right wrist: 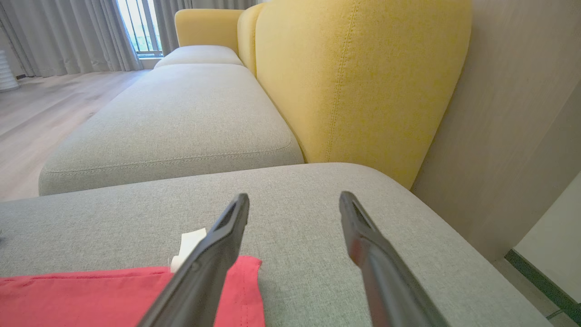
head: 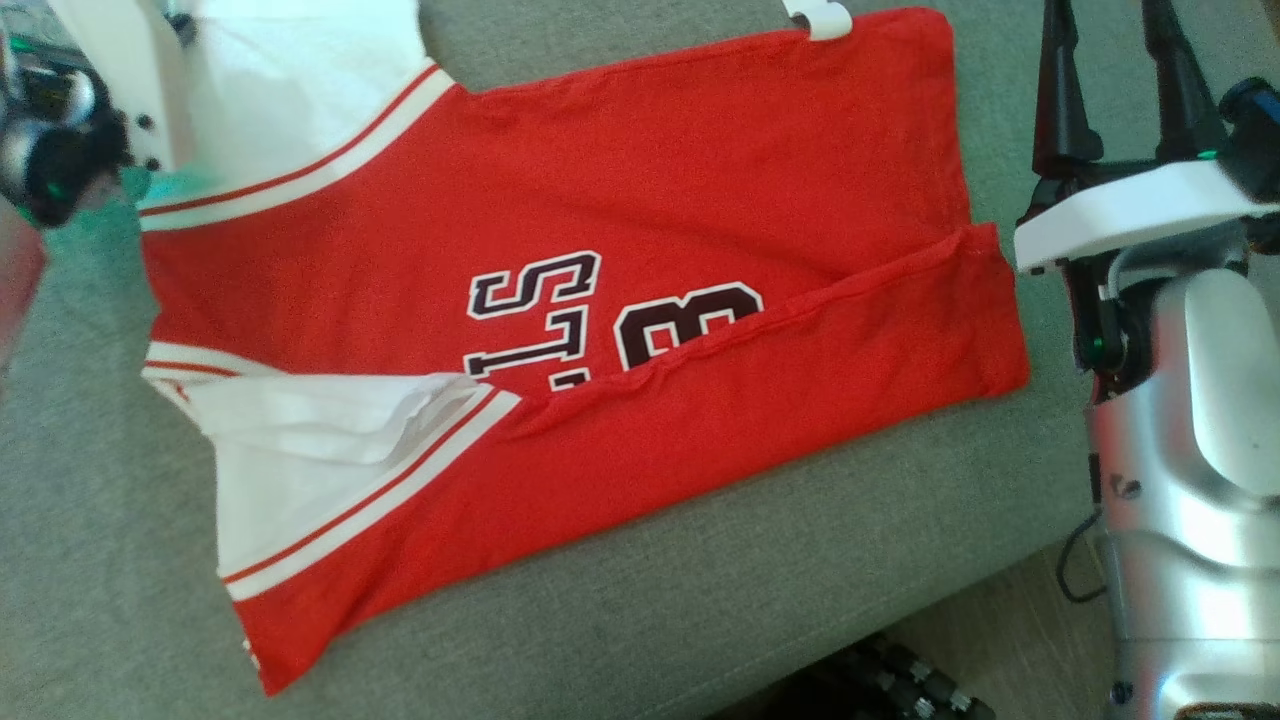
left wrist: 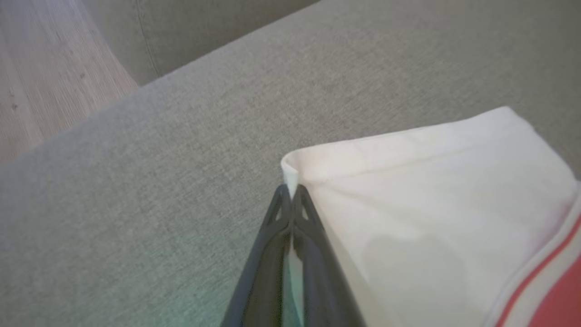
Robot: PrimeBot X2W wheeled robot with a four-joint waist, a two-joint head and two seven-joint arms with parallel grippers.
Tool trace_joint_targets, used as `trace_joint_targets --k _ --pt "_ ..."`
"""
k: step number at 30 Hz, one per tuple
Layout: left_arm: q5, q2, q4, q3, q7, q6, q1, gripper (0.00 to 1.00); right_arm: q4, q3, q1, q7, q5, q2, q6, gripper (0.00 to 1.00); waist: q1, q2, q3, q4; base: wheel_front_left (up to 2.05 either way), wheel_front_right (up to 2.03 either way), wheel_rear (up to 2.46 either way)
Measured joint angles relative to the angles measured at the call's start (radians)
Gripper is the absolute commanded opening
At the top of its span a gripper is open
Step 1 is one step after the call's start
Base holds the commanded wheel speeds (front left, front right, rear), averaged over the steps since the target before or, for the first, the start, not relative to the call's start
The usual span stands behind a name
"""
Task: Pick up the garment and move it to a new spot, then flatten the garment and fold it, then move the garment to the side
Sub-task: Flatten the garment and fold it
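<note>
The garment (head: 640,180) is a red jersey with white sleeves, red-striped trim and dark lettering, spread on the grey sofa cushion (head: 100,560). Its near long edge is folded over the body. In the left wrist view my left gripper (left wrist: 290,190) is shut on the corner of a white sleeve (left wrist: 431,195), pinching the hem at the fingertips. My right gripper (head: 1115,50) stands open beside the jersey's hem end, off the cloth. In the right wrist view its fingers (right wrist: 227,236) are spread over bare cushion, with the red hem (right wrist: 91,295) and a white tag (right wrist: 188,243) at lower left.
The cushion's front edge (head: 900,610) drops to wooden floor (head: 1010,620) at lower right. Beyond the right gripper lie another grey seat (right wrist: 172,118), a yellow backrest (right wrist: 363,77) and a wall (right wrist: 513,113). My left arm's wrist (head: 50,150) sits at upper left.
</note>
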Motion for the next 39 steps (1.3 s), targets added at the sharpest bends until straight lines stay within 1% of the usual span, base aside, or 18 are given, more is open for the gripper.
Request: trace_joint_targets --k 4,7,11,14,17,20,23,29,33,34,35,39 --pt "0.026 -0.026 -0.014 -0.006 -0.158 0.0 0.029 0.0 0.02 -0.006 -0.019 0.014 -0.039 0.0 0.0 1.0 0.0 0.0 -0.02 0.024 0.0 0.0 0.0" --pt "0.073 -0.048 -0.057 -0.02 -0.272 0.0 0.03 0.0 0.054 -0.014 -0.034 0.052 -0.075 -0.007 0.0 1.0 -0.0001 0.0 -0.038 0.05 0.0 0.0 0.0" --pt "0.104 -0.079 -0.116 -0.043 -0.368 0.0 0.03 0.0 0.139 -0.012 -0.055 0.13 -0.081 -0.057 0.0 1.0 -0.0001 0.0 -0.06 0.1 0.0 0.0 0.0" --pt "0.15 -0.084 -0.166 -0.073 -0.422 0.0 0.032 0.0 0.216 -0.011 -0.076 0.191 -0.066 -0.097 0.0 1.0 0.0 0.0 -0.073 0.142 0.0 0.0 0.0" --pt "0.161 -0.084 -0.219 -0.086 -0.452 0.001 0.047 0.0 0.286 -0.007 -0.107 0.235 -0.057 -0.128 0.0 1.0 -0.0001 0.0 -0.082 0.182 0.0 0.0 0.0" --pt "0.175 -0.084 -0.275 -0.09 -0.471 0.011 0.066 0.0 0.347 -0.007 -0.139 0.266 -0.034 -0.155 0.0 1.0 -0.0001 0.0 -0.086 0.217 0.0 0.0 0.0" --pt "0.18 -0.08 -0.326 -0.094 -0.473 0.03 0.079 0.0 0.402 0.0 -0.162 0.291 -0.029 -0.169 0.0 1.0 -0.0001 0.0 -0.084 0.244 0.0 0.0 0.0" --pt "0.194 -0.062 -0.392 -0.105 -0.472 0.053 0.082 0.0 0.501 0.013 -0.196 0.325 -0.022 -0.193 0.0 1.0 -0.0001 0.0 -0.072 0.268 0.0 0.0 0.0" --pt "0.194 -0.053 -0.414 -0.105 -0.468 0.064 0.082 0.0 0.55 0.039 -0.239 0.37 0.036 -0.194 0.0 1.0 -0.0001 0.0 -0.069 0.271 0.0 0.0 0.0" --pt "0.194 -0.049 -0.416 -0.105 -0.468 0.068 0.082 0.0 0.558 0.053 -0.249 0.381 0.053 -0.195 0.0 0.4 -0.0001 0.0 -0.068 0.271 0.0 0.0 0.0" --pt "0.194 -0.045 -0.417 -0.105 -0.468 0.071 0.082 0.0 0.563 0.068 -0.257 0.388 0.069 -0.199 0.0 0.0 -0.0001 0.0 -0.067 0.27 0.0 0.0 0.0" --pt "0.194 -0.028 -0.417 -0.104 -0.468 0.075 0.082 0.0 0.567 0.09 -0.26 0.37 0.133 -0.201 0.0 0.0 0.0 0.0 -0.068 0.267 0.0 0.0 0.0"
